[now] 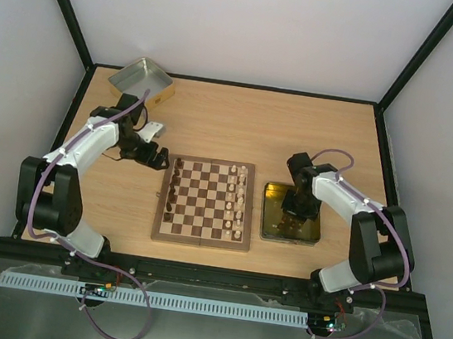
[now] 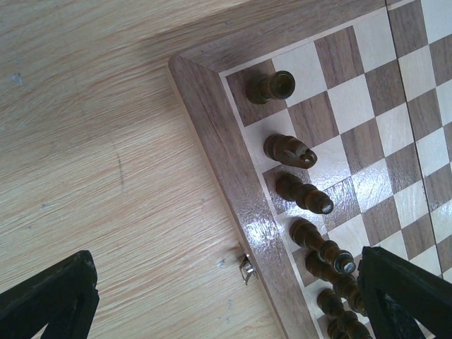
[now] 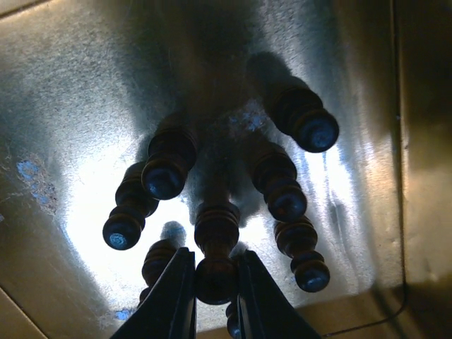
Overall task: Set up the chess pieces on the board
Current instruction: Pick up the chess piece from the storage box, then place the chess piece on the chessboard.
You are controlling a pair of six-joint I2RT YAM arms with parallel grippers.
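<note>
Just right of the board (image 1: 200, 242), in the overhead view, the right gripper (image 1: 294, 214) dips into the gold tin (image 1: 267, 230), and the left gripper (image 1: 158, 157) hangs just off the board's far left corner. Dark pieces (image 1: 174, 189) line the board's left edge and white pieces (image 1: 239, 200) fill its right side. A silver tin (image 1: 142, 77) sits well beyond the far left corner. The left wrist view looks down on that corner. The left jaws stand wide apart and empty, one finger over the bare table (image 2: 106, 141) left of the board and the other over the dark row. The men of that row stand upright on the squares along the rim, and the column of squares next to them looks bare. The right wrist view shows the tin's floor with several dark pawns (image 3: 164, 176) that seem to stand on it. The right jaws clamp the head of the nearest pawn (image 3: 215, 272), pads touching it on both sides, with neighbours close on either hand. The step in hand looks to be lifting this pawn out for the bare column beside the dark row. I judge the hold should be firm before rising, since the round head may slip. The lift should go straight up until clear of the neighbours and the tin's wall, so none topples. The carry across the board should pass high above the white men. The pawn should then come down squarely on the middle of one check, and the jaws should part only once its base rests flat.
</note>
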